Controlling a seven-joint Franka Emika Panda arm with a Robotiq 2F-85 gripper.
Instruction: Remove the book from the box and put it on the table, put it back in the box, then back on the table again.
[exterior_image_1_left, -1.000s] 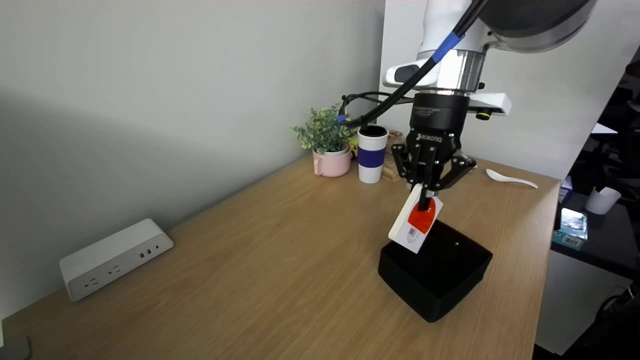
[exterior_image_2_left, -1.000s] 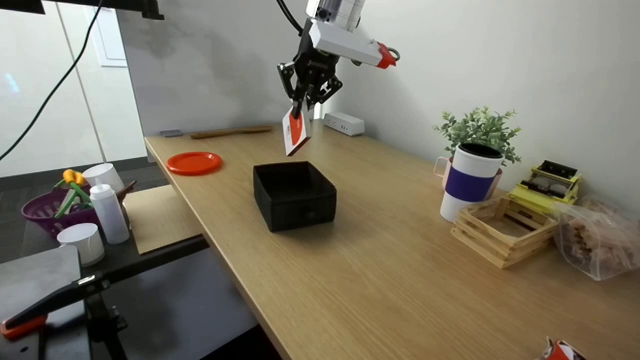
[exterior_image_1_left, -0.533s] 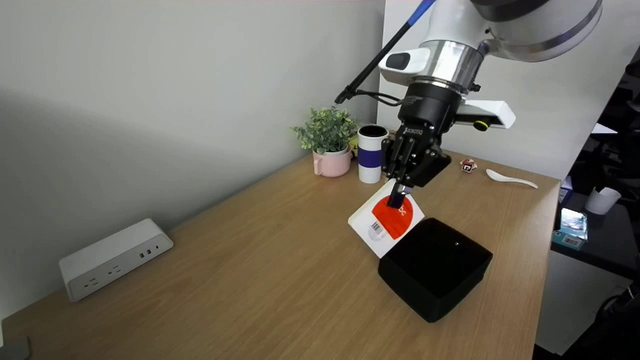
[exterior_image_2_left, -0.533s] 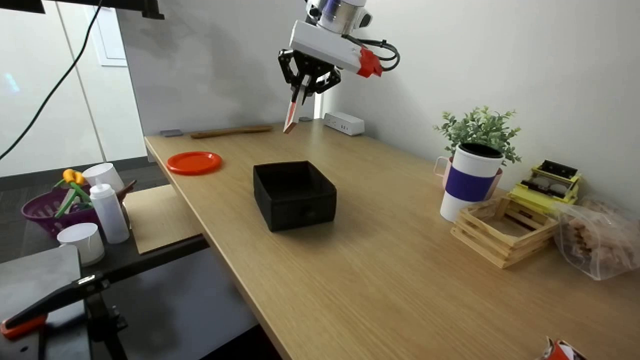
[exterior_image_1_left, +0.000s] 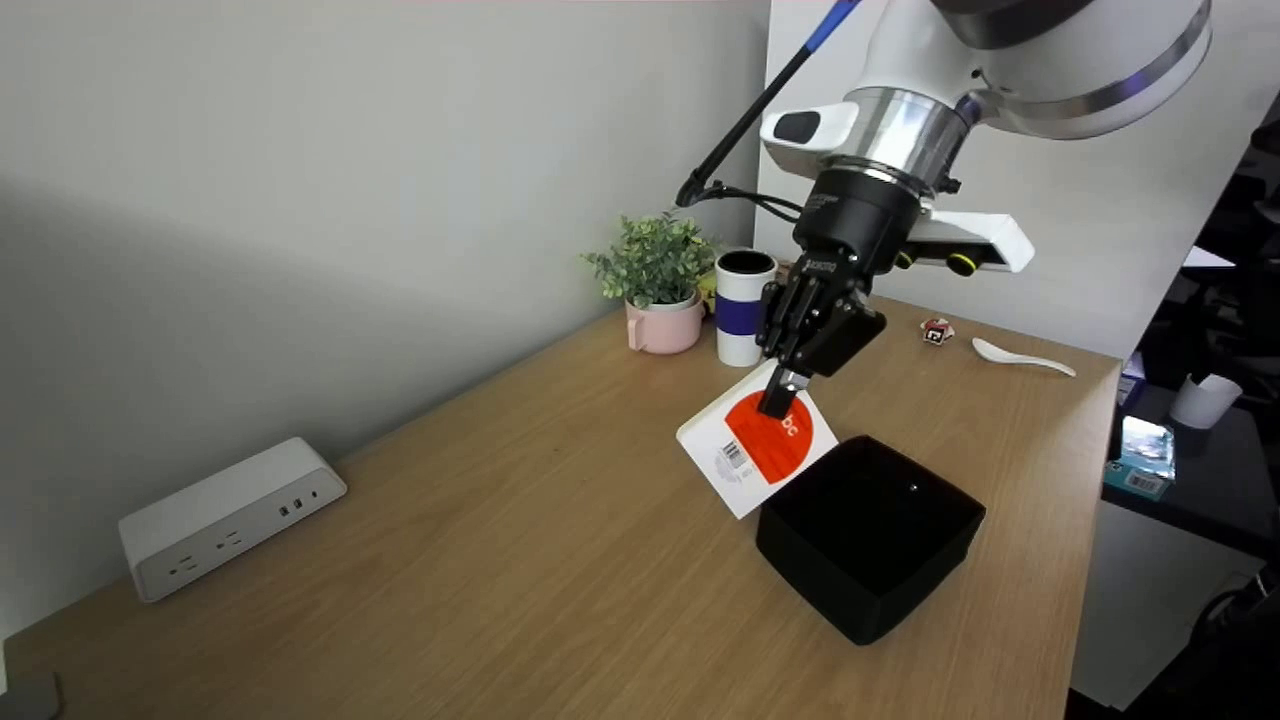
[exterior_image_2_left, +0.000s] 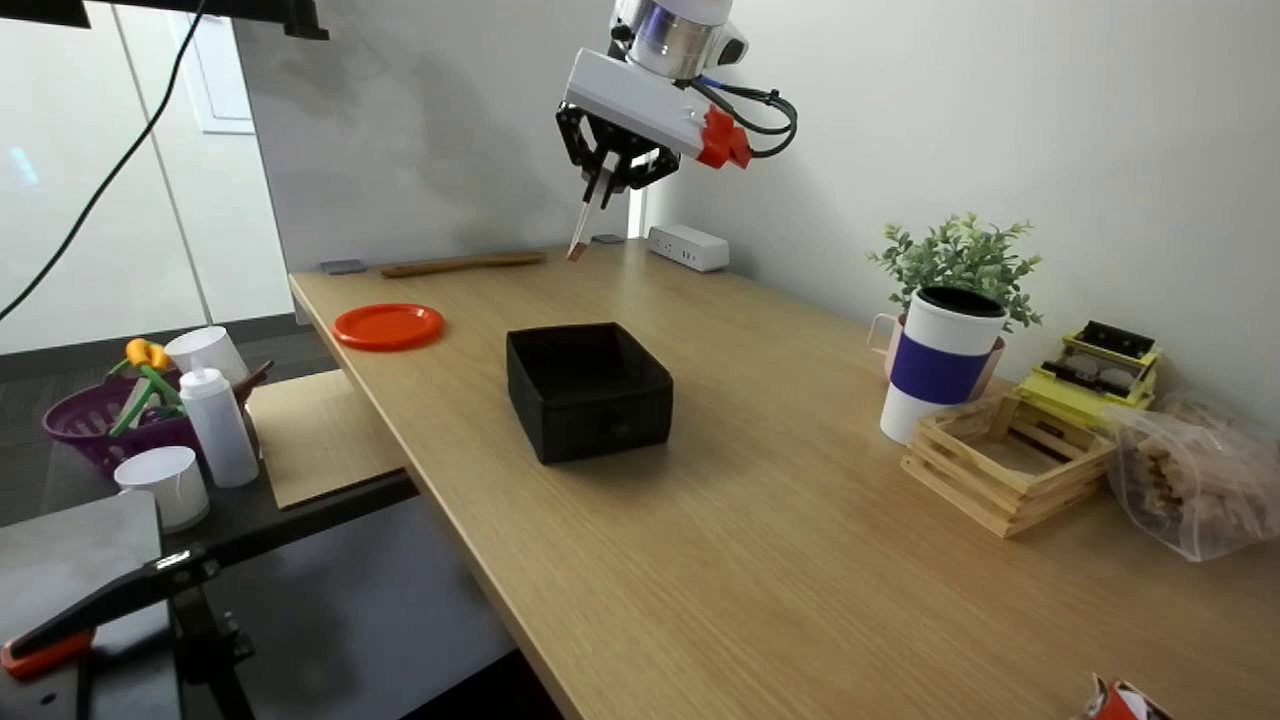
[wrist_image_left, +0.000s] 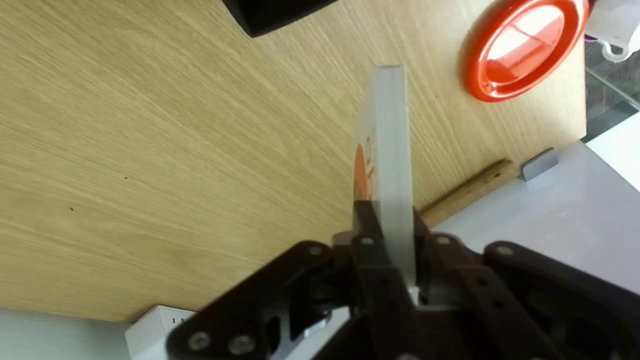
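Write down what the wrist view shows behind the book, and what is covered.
The table shows behind the book. A brown stick runs behind the jaws, one end hidden. Whatever the book covers cannot be seen.

Exterior views: raised, looking down from opposite ends of bench (exterior_image_1_left: 480, 560), sharing box (exterior_image_2_left: 605, 425) and plant (exterior_image_2_left: 955, 265). Wrist view: close, facing bench past hand (wrist_image_left: 392, 212), frame bottom.

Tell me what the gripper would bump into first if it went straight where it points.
Probably the table: the book held by the gripper would touch it first. The box seems beside that path, but depth's unclear.
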